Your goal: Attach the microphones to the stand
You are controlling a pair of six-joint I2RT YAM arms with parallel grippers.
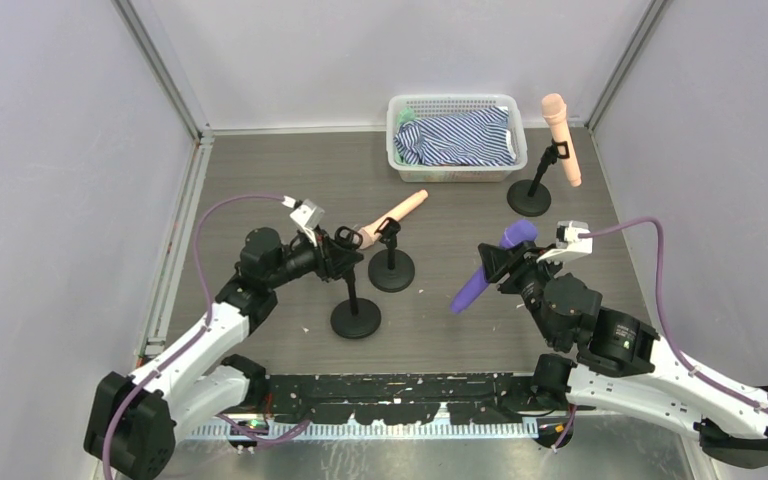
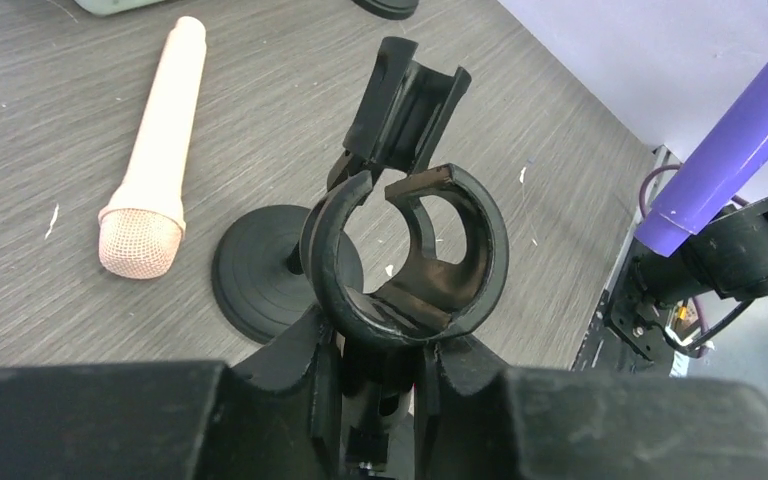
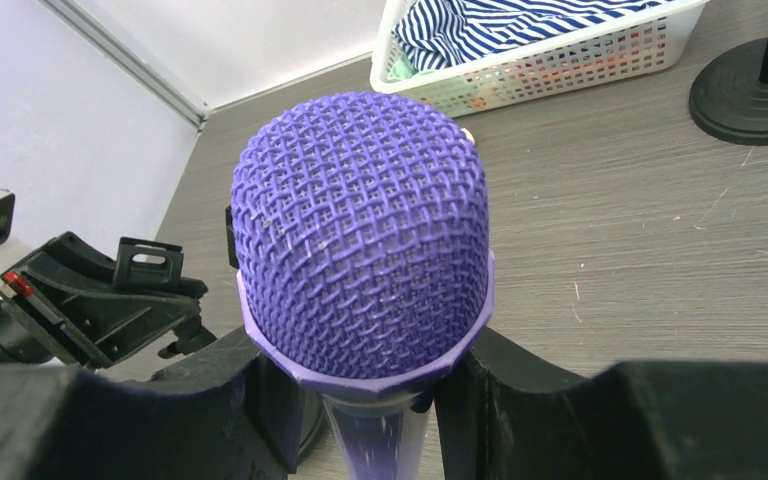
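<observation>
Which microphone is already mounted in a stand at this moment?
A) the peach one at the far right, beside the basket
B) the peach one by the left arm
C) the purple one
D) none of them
A: the far-right peach microphone sits clipped in its stand, while the purple microphone is held by the right gripper and the other peach microphone lies on the table.

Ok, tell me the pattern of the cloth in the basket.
Cloth: dark blue and white stripes, clearest in the top view.

A purple microphone, two peach-pink microphones, black stands, and blue-and-white striped cloth in a white basket.
</observation>
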